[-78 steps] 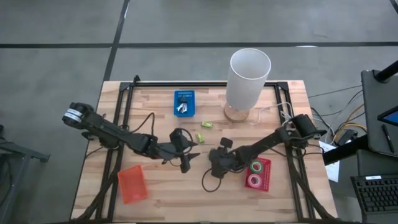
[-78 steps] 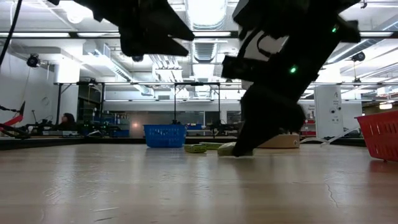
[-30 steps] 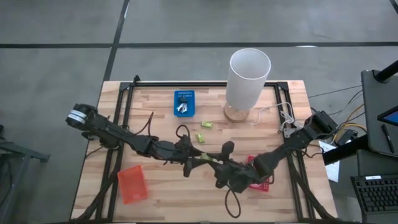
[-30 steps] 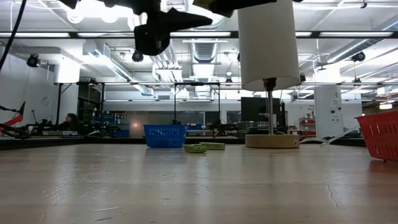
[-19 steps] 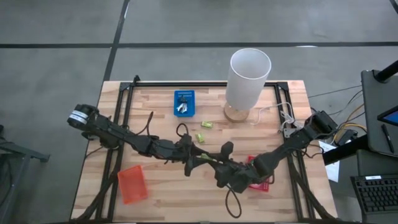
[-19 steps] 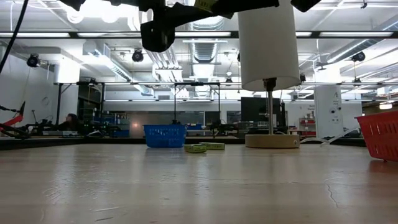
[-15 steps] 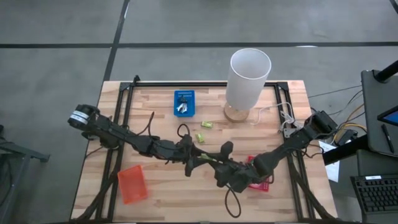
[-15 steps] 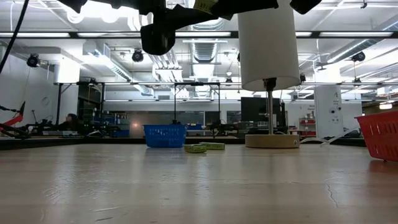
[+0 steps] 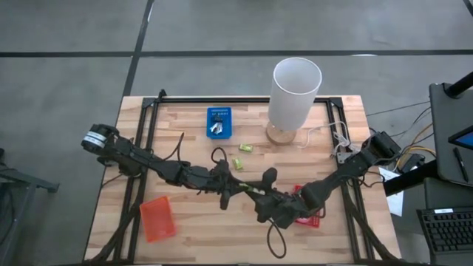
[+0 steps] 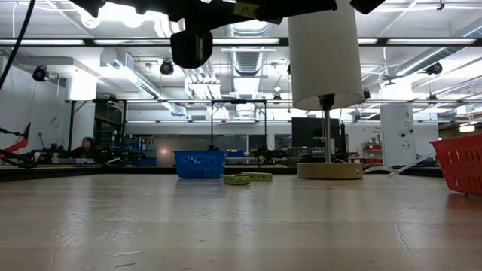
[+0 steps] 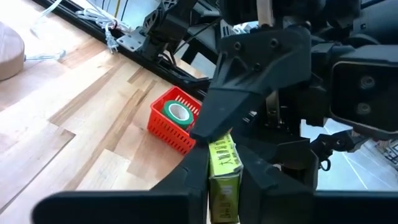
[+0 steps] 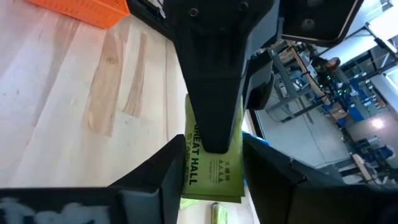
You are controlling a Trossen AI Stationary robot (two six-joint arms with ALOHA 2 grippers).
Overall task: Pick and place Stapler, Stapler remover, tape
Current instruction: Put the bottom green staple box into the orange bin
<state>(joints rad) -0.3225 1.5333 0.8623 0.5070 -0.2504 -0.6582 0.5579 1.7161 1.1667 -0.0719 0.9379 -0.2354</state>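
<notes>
A green packet lettered GREAT HALL (image 12: 211, 168) hangs in the air over the table's middle (image 9: 247, 189). Both grippers meet at it. My left gripper (image 11: 224, 193) reaches in from the left (image 9: 238, 185) and is shut on it. My right gripper (image 12: 211, 186) comes from the right (image 9: 255, 195), with the packet between its fingers too. Two more green packets (image 9: 238, 164) (image 9: 246, 148) lie on the wood behind. A green roll of tape (image 11: 177, 112) lies in the red basket (image 11: 168, 127). The blue basket (image 9: 219, 122) holds a small metal thing. My left gripper pinches the packet between its two fingers, one finger (image 12: 208, 93) lying over the broad lettered face (image 12: 210, 158). The fingers come level from the table's left, along the packet. The packet is clear of the table. My right gripper has the packet's two narrow edges (image 12: 188, 171) between its fingers, coming level from the table's right. One finger (image 11: 242, 87) reaches the packet's far end (image 11: 217, 143). The packet bridges both grippers, lifted clear.
A tall white lamp (image 9: 296, 92) stands on a round wooden foot at the far right. An orange basket (image 9: 157, 219) sits near the front left. The red basket (image 9: 313, 216) lies partly under my right arm. Black frame rails run along both table sides.
My left gripper has moved a little toward the table's right and closed in on the right gripper, so that its fingers now overlap the green packet. The packet has been lifted up from the table.
</notes>
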